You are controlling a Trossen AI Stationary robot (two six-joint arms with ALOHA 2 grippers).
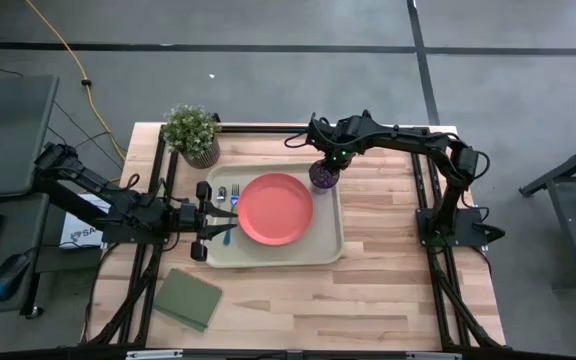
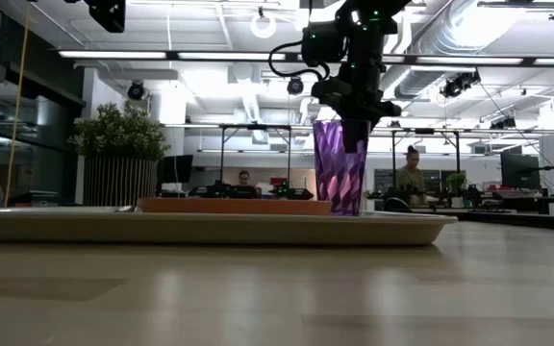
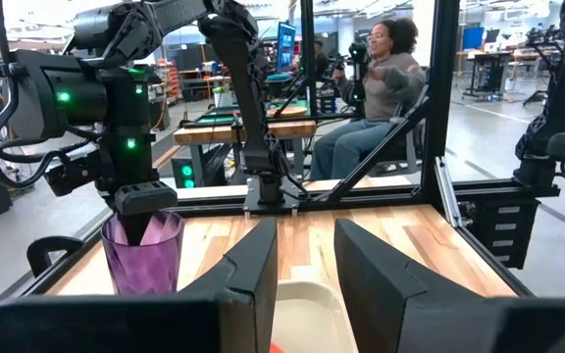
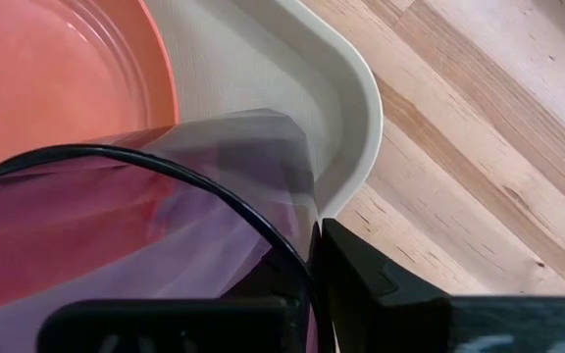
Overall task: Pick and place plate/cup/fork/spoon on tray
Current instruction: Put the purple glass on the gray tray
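Over the tray's (image 1: 330,252) far right corner, the right gripper (image 1: 325,165) pinches the cup's (image 1: 323,177) rim, cup upright, mouth up. Beside it lies the plate (image 1: 275,208). Left gripper (image 1: 202,220) hangs spread over the tray's left edge.

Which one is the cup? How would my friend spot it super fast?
Find the big cream rectangular plastic tray on the wooden table. At its far right corner, beside the round orange plastic plate, the right gripper holds a small see-through purple plastic cup. Nothing else there is purple or tall.
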